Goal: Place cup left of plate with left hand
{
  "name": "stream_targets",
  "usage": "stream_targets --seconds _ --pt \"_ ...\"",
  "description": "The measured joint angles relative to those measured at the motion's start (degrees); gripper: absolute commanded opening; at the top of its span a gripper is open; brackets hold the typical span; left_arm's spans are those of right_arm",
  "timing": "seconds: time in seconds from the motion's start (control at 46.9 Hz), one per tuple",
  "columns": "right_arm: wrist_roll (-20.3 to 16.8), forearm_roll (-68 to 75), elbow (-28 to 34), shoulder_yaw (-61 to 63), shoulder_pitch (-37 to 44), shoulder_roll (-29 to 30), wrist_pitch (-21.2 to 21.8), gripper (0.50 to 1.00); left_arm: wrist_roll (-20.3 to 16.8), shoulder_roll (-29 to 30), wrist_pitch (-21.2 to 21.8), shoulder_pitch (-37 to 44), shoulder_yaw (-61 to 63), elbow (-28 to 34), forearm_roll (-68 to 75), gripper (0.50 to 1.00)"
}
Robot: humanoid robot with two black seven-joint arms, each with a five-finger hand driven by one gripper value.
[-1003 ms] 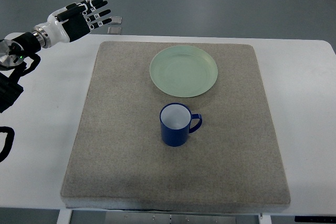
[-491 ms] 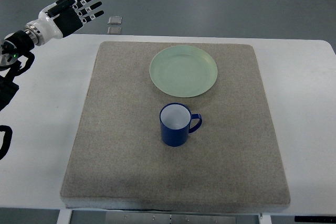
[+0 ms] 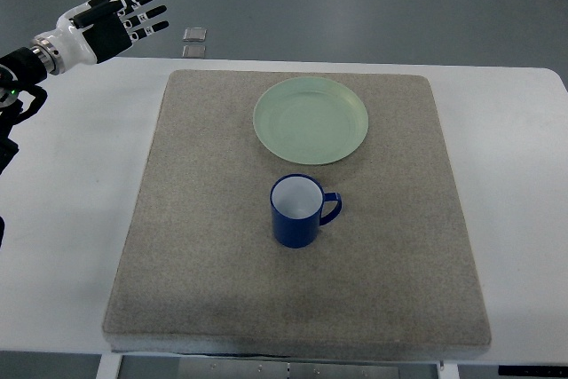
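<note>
the blue cup (image 3: pixel 297 211) stands upright on the grey mat (image 3: pixel 177 246), just below the pale green plate (image 3: pixel 311 120), handle pointing right. the left hand (image 3: pixel 111 19) hangs beyond the white table's (image 3: pixel 71 184) far left corner, fingers spread and holding nothing, well apart from the cup

A white surface (image 3: pixel 80 175) spreads below and to the right of my left hand (image 3: pixel 111 22), which hovers past its far left corner. Directly on it lies a grey felt mat (image 3: pixel 213 246), covering most of the middle, well right of my hand and nearer me.
</note>
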Motion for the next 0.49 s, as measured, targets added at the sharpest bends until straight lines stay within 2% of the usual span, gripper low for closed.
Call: stream_targets --seconds 0.085,0.341,0.491 --pt "0.0 0.0 0.0 0.0 0.0 0.0 0.0 0.932 -0.5 0.4 -0.5 1.6 3.7 -5.1 0.0 0.999" --pt "0.0 0.0 0.0 0.0 0.0 0.0 0.0 0.932 -6.2 5.0 -0.7 10.7 6.0 -25.3 7.5 0.996" --pt "0.0 0.0 0.0 0.0 0.0 0.0 0.0 0.932 -10.8 7.9 -0.8 15.9 8.2 -31.6 13.9 0.994"
